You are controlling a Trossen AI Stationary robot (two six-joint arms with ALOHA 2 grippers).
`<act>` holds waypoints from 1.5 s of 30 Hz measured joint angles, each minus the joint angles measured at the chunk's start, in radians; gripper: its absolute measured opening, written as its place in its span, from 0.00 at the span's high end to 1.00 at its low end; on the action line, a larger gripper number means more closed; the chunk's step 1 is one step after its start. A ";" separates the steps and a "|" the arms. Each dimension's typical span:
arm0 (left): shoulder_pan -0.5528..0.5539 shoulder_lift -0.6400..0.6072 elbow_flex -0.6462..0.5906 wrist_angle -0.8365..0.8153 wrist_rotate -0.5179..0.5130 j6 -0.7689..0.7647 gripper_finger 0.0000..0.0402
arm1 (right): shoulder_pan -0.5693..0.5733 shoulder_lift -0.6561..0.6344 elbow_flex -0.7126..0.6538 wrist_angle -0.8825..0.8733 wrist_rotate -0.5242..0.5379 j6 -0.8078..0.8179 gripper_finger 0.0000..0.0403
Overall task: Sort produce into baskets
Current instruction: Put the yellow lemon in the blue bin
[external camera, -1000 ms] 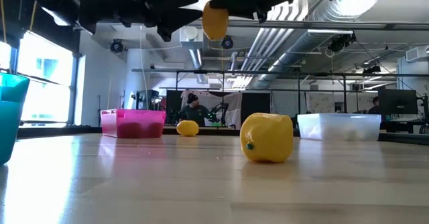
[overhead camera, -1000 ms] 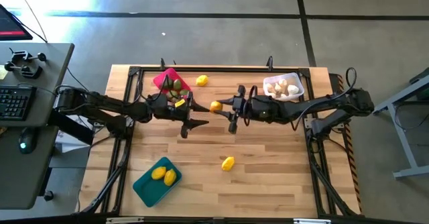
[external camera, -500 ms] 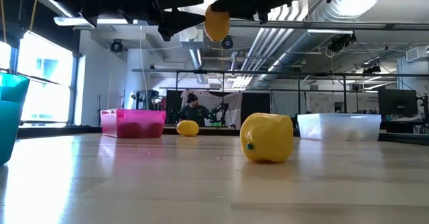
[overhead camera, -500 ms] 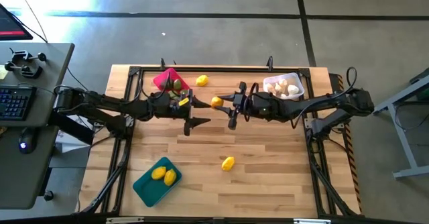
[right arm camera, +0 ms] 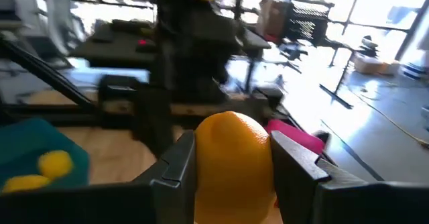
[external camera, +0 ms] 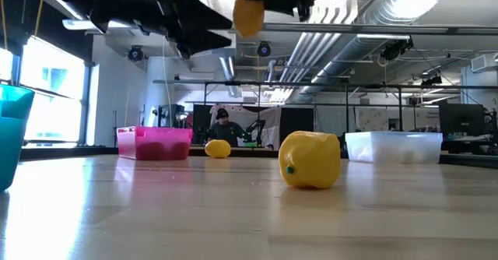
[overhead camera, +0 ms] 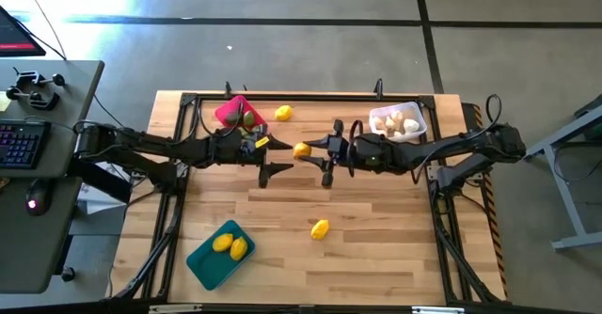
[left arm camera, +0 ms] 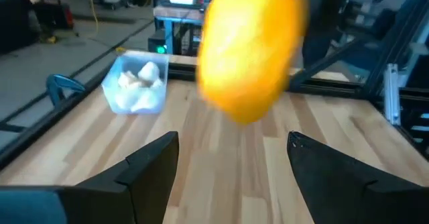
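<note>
1. While it hangs above the table's middle, the right gripper (overhead camera: 314, 150) clamps a yellow lemon (overhead camera: 302, 149).
2. Facing it from the left, the left gripper (overhead camera: 278, 158) stands spread wide, holding nothing.
3. Another lemon (overhead camera: 320, 228) lies near, right of the teal basket (overhead camera: 199, 259).

The lemon (left arm camera: 251, 53) in the left wrist view is blurred. In the low view, the teal basket (external camera: 12, 131) is cut off by the edge, and the pink basket's (external camera: 153, 143) contents are hidden.

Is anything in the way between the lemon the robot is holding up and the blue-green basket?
Yes, the left gripper blocks the direct way. The right gripper holds the lemon in the air over mid-table. The teal basket sits at the near left corner. The open left gripper hovers right beside the lemon; bare wood lies below.
</note>
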 joint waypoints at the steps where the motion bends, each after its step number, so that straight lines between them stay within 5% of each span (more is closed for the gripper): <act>1: 0.000 0.002 0.000 0.010 0.019 -0.007 0.34 | 0.000 0.000 0.000 0.010 -0.018 0.001 0.69; 6: -0.002 0.038 0.002 0.141 0.075 -0.021 0.34 | -0.007 0.004 -0.001 0.030 -0.065 0.001 0.69; 18: -0.002 0.135 0.099 0.141 0.136 0.024 0.34 | -0.007 0.004 -0.002 0.050 -0.092 0.001 0.70; 24: -0.001 0.135 0.099 0.139 0.181 0.040 0.45 | -0.006 0.004 -0.002 0.047 -0.097 0.002 0.69; 30: 0.001 0.135 0.099 0.138 0.182 0.064 0.62 | -0.006 0.004 -0.002 0.047 -0.094 0.001 0.52; 39: 0.028 0.116 0.099 0.035 0.239 0.083 0.62 | -0.006 -0.002 0.003 0.028 -0.044 0.001 0.35; 45: 0.038 0.033 0.098 -0.190 0.268 0.114 0.62 | -0.008 -0.032 0.047 -0.060 0.006 -0.038 0.31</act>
